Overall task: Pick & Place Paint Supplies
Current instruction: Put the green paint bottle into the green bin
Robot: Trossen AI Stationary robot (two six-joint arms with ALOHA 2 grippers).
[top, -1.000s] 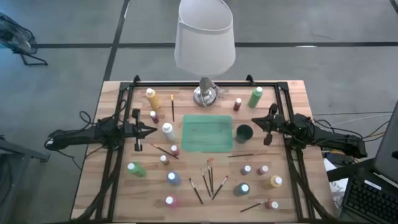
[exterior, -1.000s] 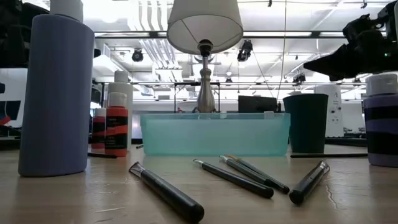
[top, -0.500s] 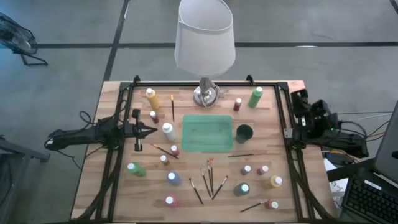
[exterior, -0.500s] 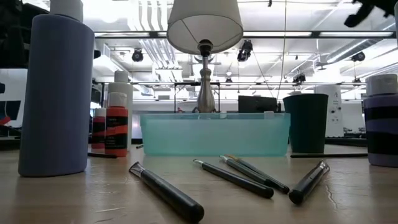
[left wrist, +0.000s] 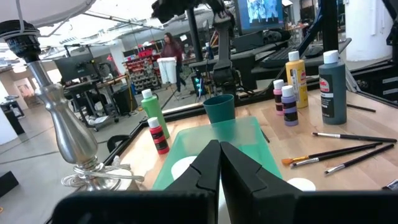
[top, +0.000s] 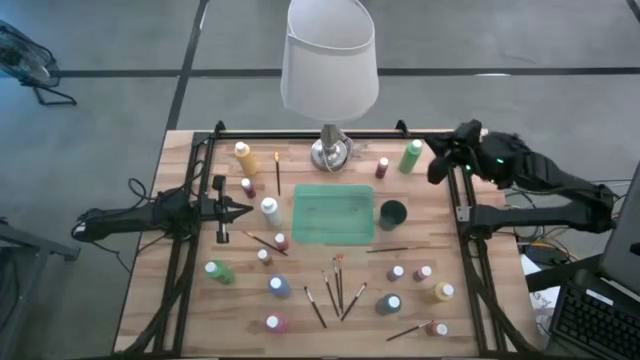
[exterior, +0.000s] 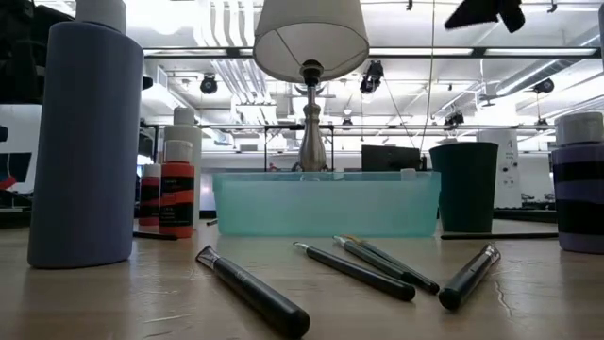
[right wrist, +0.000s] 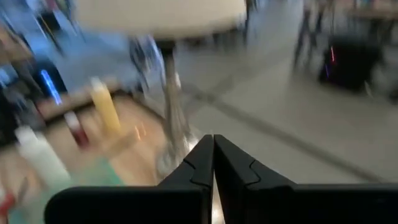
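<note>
Small white-capped paint bottles stand about the wooden table: a yellow one [top: 243, 157] and a green one [top: 411, 155] at the far side, a white one [top: 270, 210] left of the green tray [top: 333, 213], and several near the front. Thin paintbrushes [top: 337, 290] lie flat near the front middle. My left gripper [top: 248, 210] rests level at the table's left, shut and empty, pointing at the white bottle. My right gripper [top: 436, 171] hangs high over the far right, shut and empty, tipped slightly downward; the low view shows it near the ceiling lights [exterior: 472, 14].
A white-shaded lamp [top: 330, 60] stands on its silver base [top: 331, 153] at the far middle. A dark green cup [top: 393, 213] stands right of the tray. Black frame rails [top: 462, 240] run along the table's sides. A person [left wrist: 169, 46] stands far off in the room.
My right gripper has risen high from its level rest beside the dark cup, pulling back toward the table's right edge, then swinging out over the far right. It has turned and tipped and stays shut. No bottle or brush has moved.
</note>
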